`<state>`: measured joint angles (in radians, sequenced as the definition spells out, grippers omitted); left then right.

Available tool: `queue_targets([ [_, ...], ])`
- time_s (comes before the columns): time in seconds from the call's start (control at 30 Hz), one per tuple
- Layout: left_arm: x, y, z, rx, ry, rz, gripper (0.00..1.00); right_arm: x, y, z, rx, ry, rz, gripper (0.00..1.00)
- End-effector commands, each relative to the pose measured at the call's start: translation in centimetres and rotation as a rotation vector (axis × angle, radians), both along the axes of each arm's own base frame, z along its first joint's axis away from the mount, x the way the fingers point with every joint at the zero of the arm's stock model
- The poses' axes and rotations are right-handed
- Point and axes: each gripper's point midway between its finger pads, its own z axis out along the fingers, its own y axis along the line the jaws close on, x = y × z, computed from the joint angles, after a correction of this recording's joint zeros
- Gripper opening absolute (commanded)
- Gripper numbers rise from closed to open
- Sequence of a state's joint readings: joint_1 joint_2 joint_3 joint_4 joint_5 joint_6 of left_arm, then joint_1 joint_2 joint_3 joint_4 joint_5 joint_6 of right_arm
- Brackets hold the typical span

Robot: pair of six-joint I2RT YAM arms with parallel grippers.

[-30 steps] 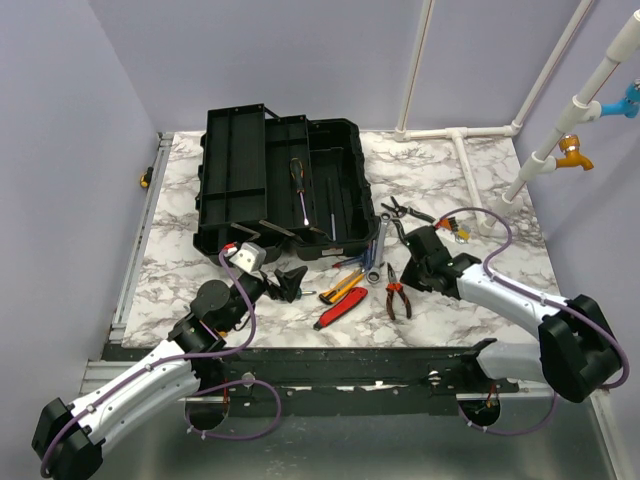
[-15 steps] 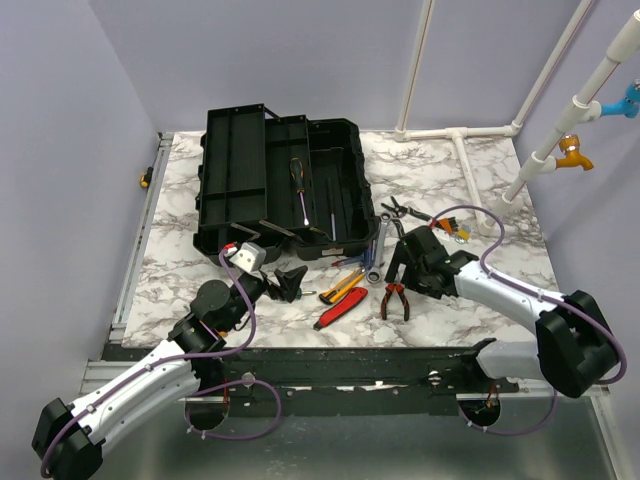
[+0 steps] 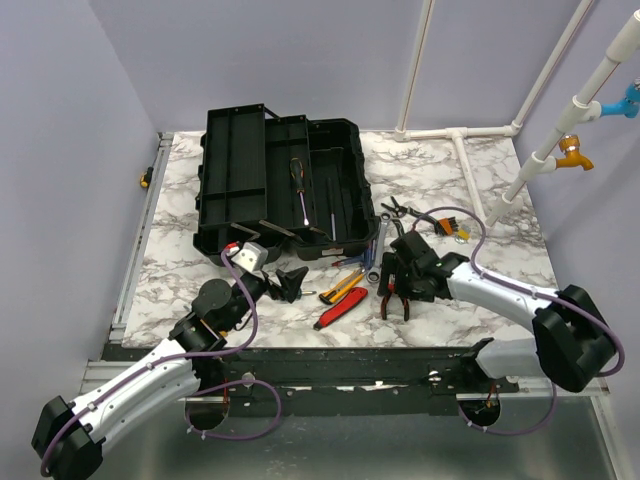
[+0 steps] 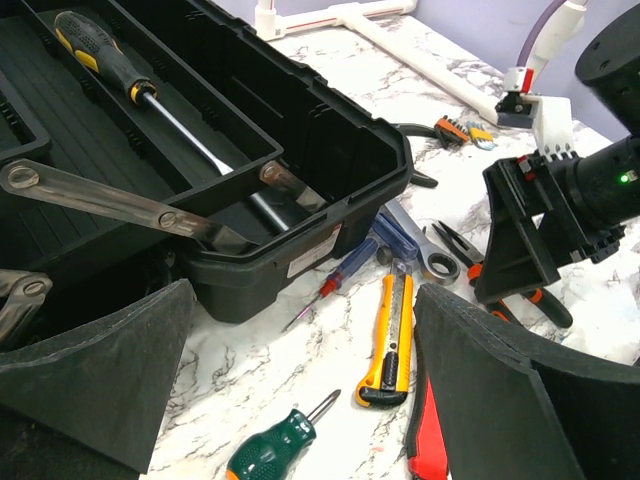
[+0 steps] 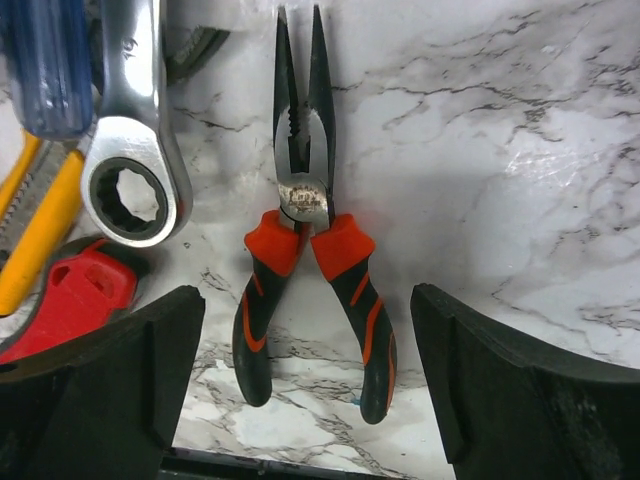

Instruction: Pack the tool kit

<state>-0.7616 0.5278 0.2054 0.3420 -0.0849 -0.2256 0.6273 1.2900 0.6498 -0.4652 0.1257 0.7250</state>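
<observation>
Right gripper (image 5: 305, 330) hangs over the orange-handled pliers (image 5: 300, 200), frame centre, fingers spread either side of the handles. Nothing pinched; lined up for a grasp, I judge. Left gripper (image 3: 290, 283) spread, empty. Toolbox (image 3: 335, 125) open, upper left of the top view — screwdriver (image 3: 298, 185) inside.

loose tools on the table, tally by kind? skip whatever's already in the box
Screwdrivers: 3 (green-handled, two blue-handled)
Utility knives: 2 (yellow, red)
Pliers: 2 (orange-handled long-nose, black)
Wrench: 1
Small items, kind unclear: 2 (orange, yellow)
Total: 10
</observation>
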Motion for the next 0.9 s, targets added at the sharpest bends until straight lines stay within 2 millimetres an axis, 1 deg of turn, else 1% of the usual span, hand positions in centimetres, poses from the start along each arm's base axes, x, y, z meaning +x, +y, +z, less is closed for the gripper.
queue_targets([
  [0.0, -0.1, -0.5, 1.6, -0.021, -0.026, -0.026, 0.95, -0.3, -0.7, -0.9, -0.109, 0.032, -0.018, 0.91],
  [0.13, -0.2, -0.6, 1.6, -0.021, -0.026, -0.030, 0.95, -0.5, -0.6, -1.3, -0.177, 0.027, -0.018, 0.87],
  [0.2, -0.1, -0.5, 1.5, -0.016, -0.023, -0.024, 0.95, -0.5, -0.6, -1.1, -0.220, 0.016, -0.011, 0.75],
  [0.37, -0.2, -0.4, 1.7, -0.021, -0.027, -0.024, 0.95, -0.1, -1.3, -0.1, -0.365, -0.025, -0.025, 0.67],
  [0.4, -0.1, -0.4, 1.6, -0.019, -0.027, -0.020, 0.95, -0.1, -1.4, 0.0, -0.374, -0.028, -0.024, 0.61],
  [0.43, -0.1, -0.3, 1.6, -0.019, -0.028, -0.017, 0.95, -0.1, -1.3, 0.1, -0.371, -0.031, -0.020, 0.53],
  [0.47, -0.1, -0.4, 1.6, -0.018, -0.026, -0.019, 0.95, 0.0, -1.0, 0.3, -0.353, -0.039, -0.014, 0.41],
  [0.57, -0.2, -0.5, 1.7, -0.022, -0.029, -0.027, 0.95, 0.2, 0.4, 1.3, -0.254, -0.075, 0.000, 0.11],
  [0.6, -0.2, -0.4, 1.7, -0.023, -0.030, -0.026, 0.95, 0.3, 0.8, 1.8, -0.222, -0.087, 0.000, 0.09],
  [0.7, -0.1, -0.3, 1.6, -0.018, -0.026, -0.017, 0.95, 0.8, 2.4, 4.4, -0.092, -0.164, 0.010, 0.09],
  [0.8, -0.3, -0.6, 1.7, -0.023, -0.028, -0.033, 0.95, 1.4, 2.7, 6.6, -0.020, -0.254, 0.016, 0.09],
  [0.83, -0.3, -0.6, 1.8, -0.025, -0.029, -0.035, 0.95, 1.4, 2.6, 7.0, -0.014, -0.268, 0.015, 0.12],
  [0.87, -0.3, -0.6, 1.8, -0.024, -0.030, -0.033, 0.95, 1.4, 2.4, 7.3, -0.020, -0.271, 0.016, 0.17],
])
